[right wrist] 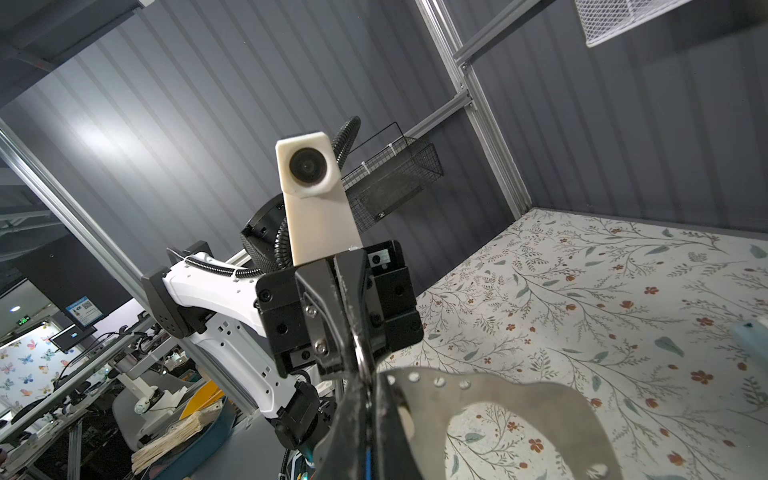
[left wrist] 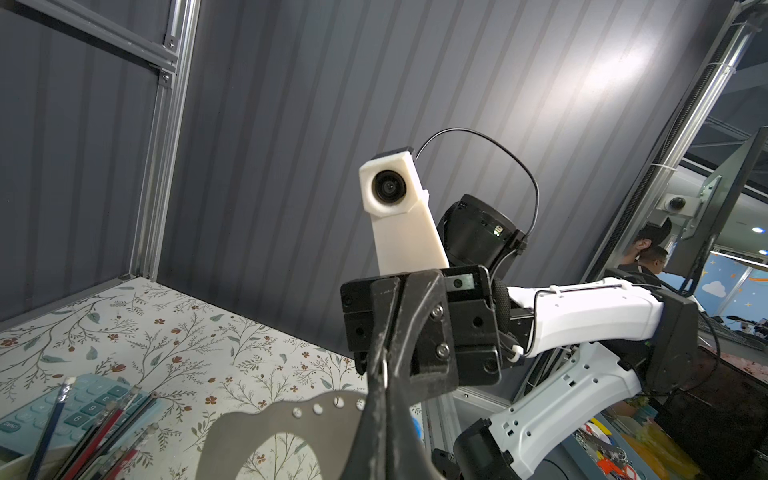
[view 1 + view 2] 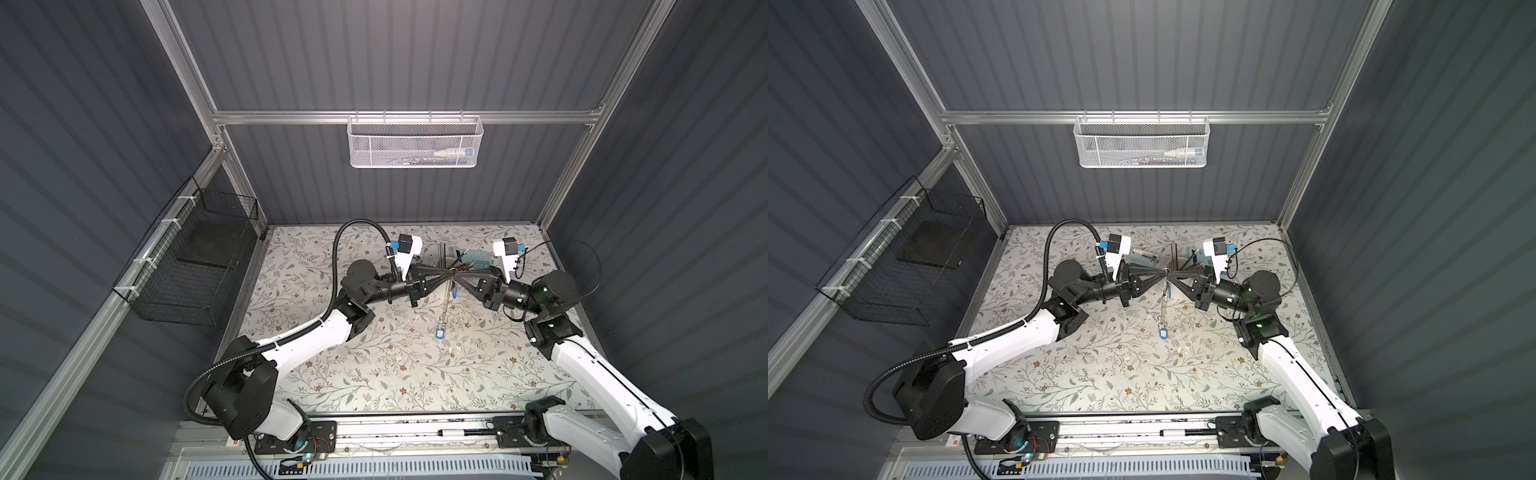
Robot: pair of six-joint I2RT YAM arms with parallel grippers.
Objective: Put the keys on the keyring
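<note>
The keyring [image 2: 286, 417] is cut by the frame edge in both wrist views and is a thin sliver in both top views. The calculator [image 2: 83, 401] is cropped too; one of the keys [image 3: 456, 291] is just a blue speck.

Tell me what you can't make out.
What's pinched: left claw and right claw meet tip to tip, too small in both top views; in wrist views they cover the large flat grey oval keyring's rim.
Small blue-tagged metal keys: one hangs clear; the other is a blue sliver by the claws, top views.
White mesh basket's contents, top views: blurred by mesh.
</note>
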